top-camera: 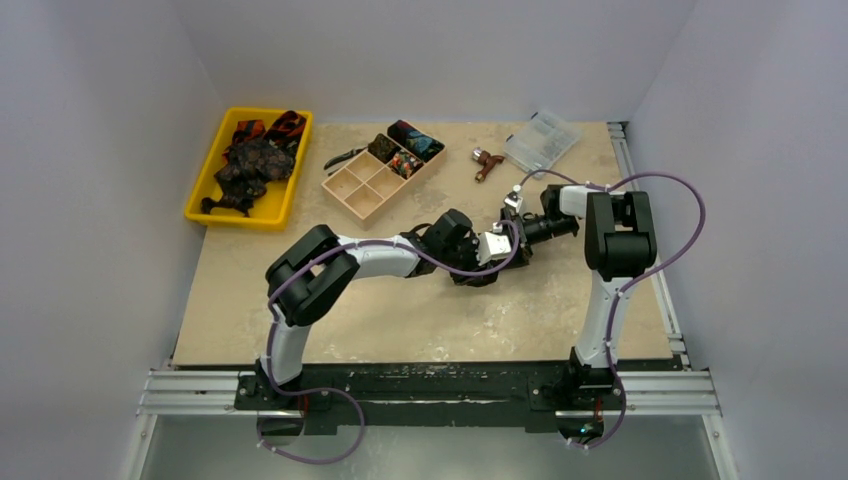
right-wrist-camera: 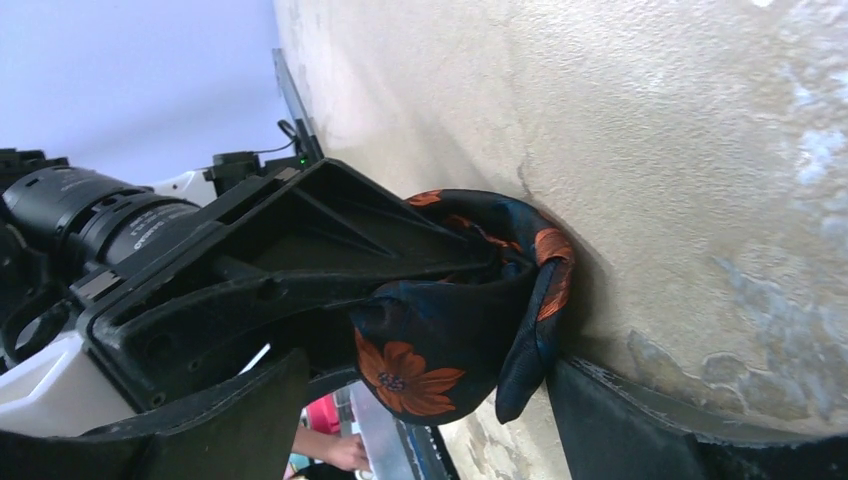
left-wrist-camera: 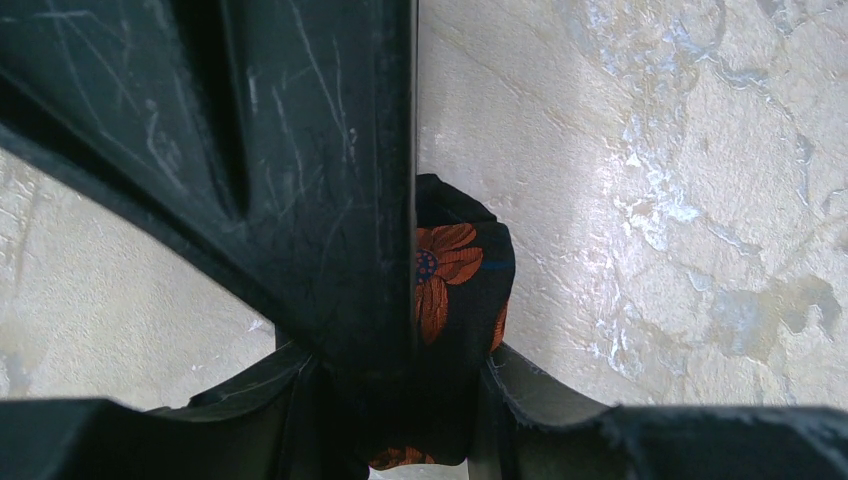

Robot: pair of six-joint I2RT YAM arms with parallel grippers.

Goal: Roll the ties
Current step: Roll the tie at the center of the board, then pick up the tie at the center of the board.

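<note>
Flowered tie sat pinched in left pincer; right pincer straddled it, grip unclear; upper-left yellow bin held ties.

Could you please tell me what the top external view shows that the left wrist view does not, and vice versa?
Only the top external view shows the yellow bin of loose ties and the compartment tray holding rolled ties. Only the left wrist view shows the orange flower print on the dark tie held in the left gripper. Both show the mottled beige table.
</note>
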